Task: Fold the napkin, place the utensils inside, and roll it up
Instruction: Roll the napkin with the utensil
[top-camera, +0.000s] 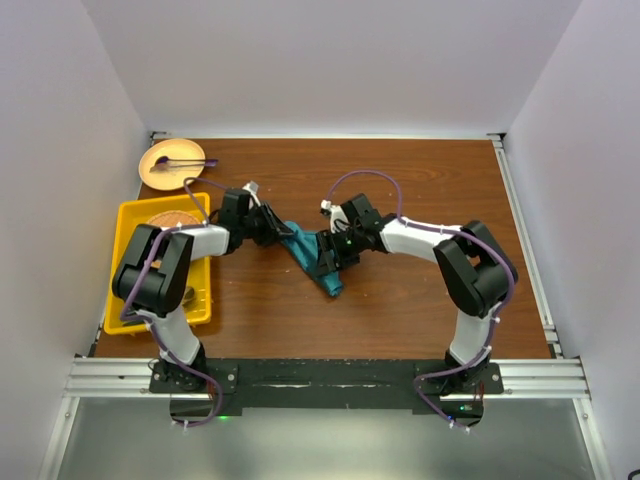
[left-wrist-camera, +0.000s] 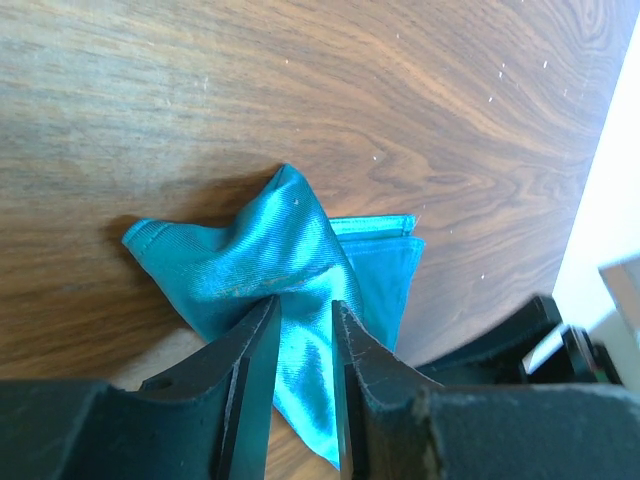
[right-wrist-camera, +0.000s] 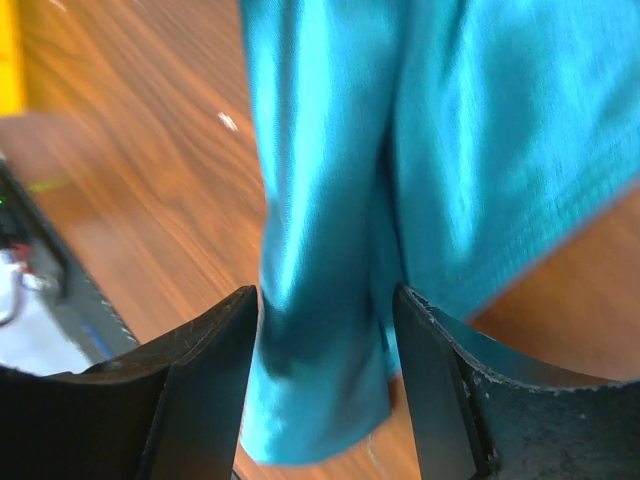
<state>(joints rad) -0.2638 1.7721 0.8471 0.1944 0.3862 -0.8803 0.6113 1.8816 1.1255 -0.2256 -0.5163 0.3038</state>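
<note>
The wooden desk (top-camera: 420, 310) spreads out under both arms, which reach in toward each other over its middle. Back behind the left pincer (left-wrist-camera: 303, 305), alongside its arm, a yellow tray (top-camera: 128, 215) sits at the desk's edge. It holds something round and brown that I cannot make out.

The napkin (left-wrist-camera: 270, 245) lies between the two pincers as a rumpled teal strip, with one end at each. The left pincer is clenched on it. Its fingers stand close together with a ridge of cloth pinched between them. Ahead of its tips the cloth fans out: one corner is pulled up into a peak, and flat folded layers rest on the desk just beyond.

The right pincer (right-wrist-camera: 325, 295) is released, its fingers spread wide. A long fold of the napkin runs through the gap and fills most of it, lying loose rather than squeezed.

Well away from the left pincer, past the far end of the tray, sits a small tan plate (top-camera: 155, 175). A thin stick with a dark purple end (top-camera: 190, 161) lies across it.
</note>
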